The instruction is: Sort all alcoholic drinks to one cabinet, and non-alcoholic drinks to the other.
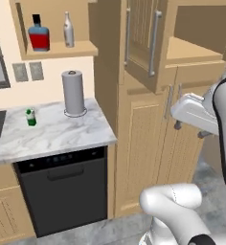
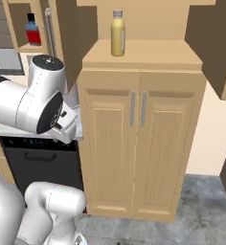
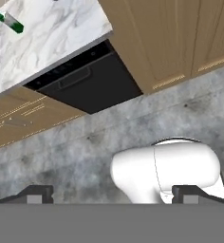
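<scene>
the gripper (image 3: 113,194) is hanging with its jaws spread wide and nothing between them, pointing down at the grey floor (image 3: 85,147) in front of the black dishwasher (image 3: 88,83). the green-and-white carton (image 3: 11,22) is sitting well apart from it, up on the marble counter (image 1: 57,131), near the paper towel roll (image 1: 73,93). the blue bottle (image 1: 39,34) and the slim grey bottle (image 1: 68,30) are standing side by side (not touching) on the shelf of the small cabinet (image 1: 62,50) above. the yellow bottle (image 2: 117,34) is standing upright inside the tall pantry unit (image 2: 141,129), whose upper doors are hanging open.
</scene>
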Robot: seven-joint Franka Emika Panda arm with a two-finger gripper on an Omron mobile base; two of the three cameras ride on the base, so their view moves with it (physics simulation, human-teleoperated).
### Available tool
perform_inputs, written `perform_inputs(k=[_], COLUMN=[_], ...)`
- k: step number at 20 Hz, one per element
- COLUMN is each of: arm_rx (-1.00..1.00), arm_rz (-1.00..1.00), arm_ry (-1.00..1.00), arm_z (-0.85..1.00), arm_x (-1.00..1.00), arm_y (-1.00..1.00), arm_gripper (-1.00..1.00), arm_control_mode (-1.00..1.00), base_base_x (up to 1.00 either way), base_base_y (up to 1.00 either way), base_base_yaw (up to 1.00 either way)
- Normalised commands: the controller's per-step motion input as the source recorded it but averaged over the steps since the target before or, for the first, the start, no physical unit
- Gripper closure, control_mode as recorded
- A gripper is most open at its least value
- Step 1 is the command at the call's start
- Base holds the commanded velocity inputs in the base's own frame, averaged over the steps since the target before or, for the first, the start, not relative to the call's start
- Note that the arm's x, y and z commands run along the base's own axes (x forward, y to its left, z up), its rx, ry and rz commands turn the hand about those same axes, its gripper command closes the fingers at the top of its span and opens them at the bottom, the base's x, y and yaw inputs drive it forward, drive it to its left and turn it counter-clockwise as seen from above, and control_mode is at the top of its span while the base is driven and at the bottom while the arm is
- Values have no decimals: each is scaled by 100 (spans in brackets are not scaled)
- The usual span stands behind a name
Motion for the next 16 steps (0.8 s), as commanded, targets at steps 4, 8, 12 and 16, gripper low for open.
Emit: perform_inputs(k=[4,8,12,16], arm_rx=[0,0,0,0], arm_rz=[0,0,0,0], arm_ry=[0,0,0,0], arm_z=[0,0,0,0], arm_x=[0,0,0,0], arm_y=[0,0,0,0], arm_gripper=[-100,-100,-100,-100], arm_control_mode=[100,100,100,100], base_base_x=[1,11,37,89], base_base_y=[73,69,68,66], base_base_yaw=[0,0,0,0])
